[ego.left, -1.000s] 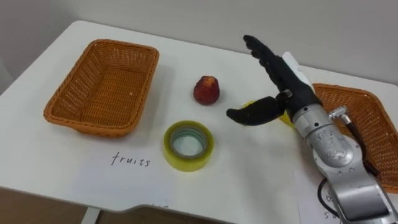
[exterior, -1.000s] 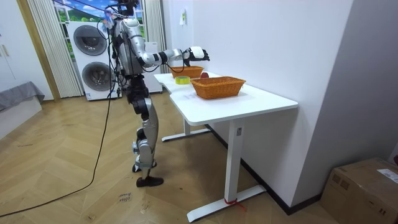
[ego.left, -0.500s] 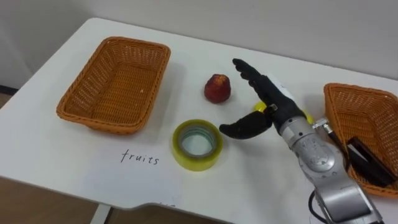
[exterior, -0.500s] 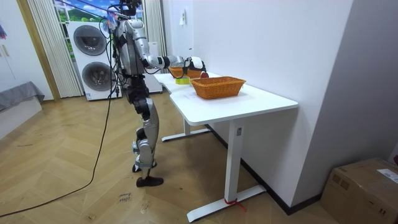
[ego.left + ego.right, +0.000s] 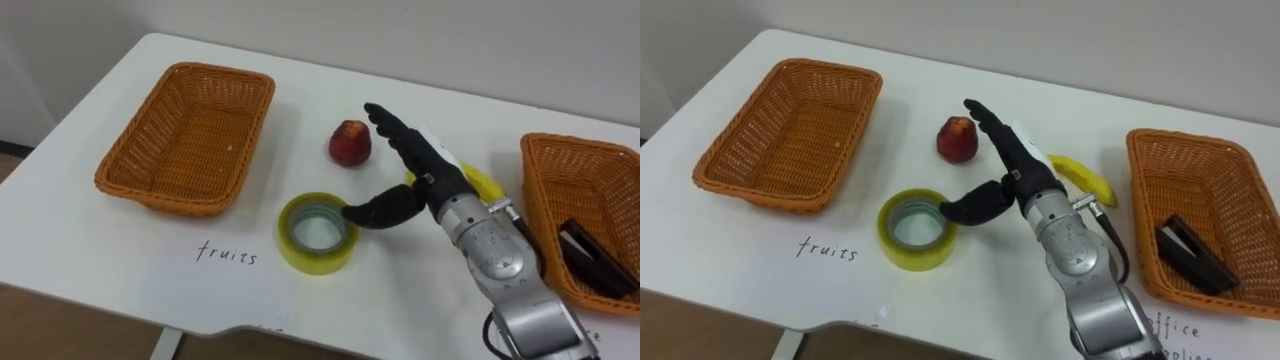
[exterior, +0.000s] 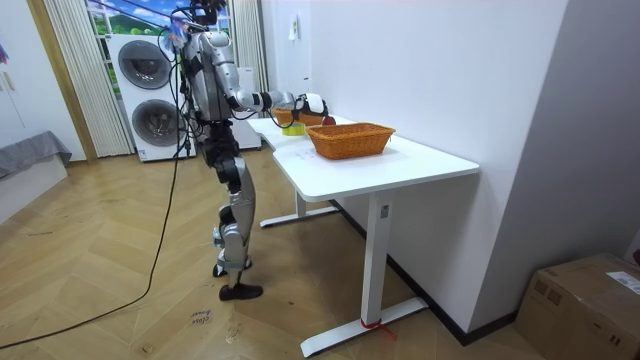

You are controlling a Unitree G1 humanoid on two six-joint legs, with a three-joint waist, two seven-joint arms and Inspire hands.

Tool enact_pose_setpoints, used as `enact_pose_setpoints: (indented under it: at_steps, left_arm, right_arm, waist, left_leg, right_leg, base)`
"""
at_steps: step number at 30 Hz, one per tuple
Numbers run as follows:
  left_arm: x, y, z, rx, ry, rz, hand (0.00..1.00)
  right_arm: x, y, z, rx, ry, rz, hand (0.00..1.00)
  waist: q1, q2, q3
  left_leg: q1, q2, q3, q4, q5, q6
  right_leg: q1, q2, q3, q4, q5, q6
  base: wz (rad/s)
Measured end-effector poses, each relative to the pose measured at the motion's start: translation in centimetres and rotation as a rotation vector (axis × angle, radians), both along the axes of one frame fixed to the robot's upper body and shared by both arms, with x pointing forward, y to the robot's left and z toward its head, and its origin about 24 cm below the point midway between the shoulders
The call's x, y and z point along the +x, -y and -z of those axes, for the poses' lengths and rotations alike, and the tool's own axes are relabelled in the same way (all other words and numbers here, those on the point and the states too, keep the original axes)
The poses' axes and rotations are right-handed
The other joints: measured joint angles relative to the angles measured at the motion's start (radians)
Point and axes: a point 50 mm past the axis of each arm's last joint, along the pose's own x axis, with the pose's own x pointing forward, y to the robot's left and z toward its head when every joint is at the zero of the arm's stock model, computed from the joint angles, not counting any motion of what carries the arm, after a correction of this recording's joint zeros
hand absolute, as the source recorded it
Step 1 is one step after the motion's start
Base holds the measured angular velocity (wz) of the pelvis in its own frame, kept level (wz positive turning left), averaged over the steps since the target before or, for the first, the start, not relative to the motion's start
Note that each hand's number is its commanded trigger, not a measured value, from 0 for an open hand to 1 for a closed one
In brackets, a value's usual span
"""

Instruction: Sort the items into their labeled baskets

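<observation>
Right now the right hand (image 5: 428,172) hovers low over the white table (image 5: 100,265), fingers straight and close together, thumb split off and holding nothing. The thumb tip sits at the 2 o'clock edge of the yellow tape roll (image 5: 318,232); I cannot tell if it touches. A red fruit (image 5: 349,143) lies at 1 o'clock from the roll, just beside the fingertips. A banana (image 5: 482,182) is at 3 o'clock of the hand, partly behind it. The left basket (image 5: 190,130) is at 10 o'clock, above a handwritten label (image 5: 226,254). The right basket (image 5: 560,165), at 3 o'clock, holds a black office item (image 5: 590,258). In the room view the robot stands at the table's far end, with stacked washing machines (image 6: 150,85) behind it, a wood floor (image 6: 120,300) and a cardboard box (image 6: 590,300).
</observation>
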Motion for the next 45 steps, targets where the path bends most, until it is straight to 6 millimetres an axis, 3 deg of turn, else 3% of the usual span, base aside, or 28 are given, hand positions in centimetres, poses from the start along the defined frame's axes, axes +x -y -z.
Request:
enact_pose_setpoints:
  at_steps: [15, 23, 28, 39, 45]
  left_arm:
    - [-0.6, -0.1, 0.1, 0.008, -0.046, -0.002, 0.0]
    - [-0.6, -0.3, 0.1, 0.005, -0.07, 0.003, 0.0]
    - [-0.3, -0.3, 0.1, -0.009, -0.069, 0.012, 0.0]
    - [0.4, -0.2, 0.1, -0.01, -0.059, 0.025, 0.0]
    - [0.5, -0.3, 0.0, -0.006, -0.059, 0.025, 0.0]
  right_arm:
    - [0.5, -1.4, 0.1, -0.028, -0.016, -0.049, 0.0]
    - [0.6, -1.3, 0.9, -0.101, -0.053, -0.048, 0.0]
    - [0.6, -1.6, 1.8, -0.167, -0.098, -0.084, 0.0]
    - [0.8, -1.6, 1.6, -0.243, -0.088, -0.118, 0.0]
    - [1.2, -1.8, 1.3, -0.288, -0.109, -0.157, 0.0]
  waist:
    - [0.028, -0.001, -0.0001]
    - [0.052, -0.019, -0.0054]
    - [0.054, -0.029, 0.0011]
    - [0.052, -0.027, 0.0025]
    - [0.051, -0.026, 0.0032]
  left_leg:
    - [-0.003, 0.0, -0.005, -0.001, 0.0, 0.0]
    - [-0.003, 0.0, -0.005, 0.0, 0.0, 0.0]
    - [-0.006, 0.001, -0.006, 0.002, 0.0, 0.001]
    - [-0.008, 0.001, -0.009, 0.0, 0.0, 0.001]
    - [-0.012, 0.001, -0.012, 0.001, 0.0, 0.001]
  right_leg:
    - [-0.003, -0.001, -0.004, -0.001, 0.0, 0.0]
    - [-0.002, -0.001, -0.004, -0.001, 0.0, 0.0]
    - [-0.003, -0.002, -0.003, -0.001, 0.001, 0.001]
    - [-0.004, -0.003, -0.008, -0.003, 0.001, 0.002]
    - [-0.005, -0.005, -0.039, -0.003, 0.001, 0.002]
  base:
    - [0.0]
    - [0.0]
    - [0.0]
    - [0.0]
    - [0.0]
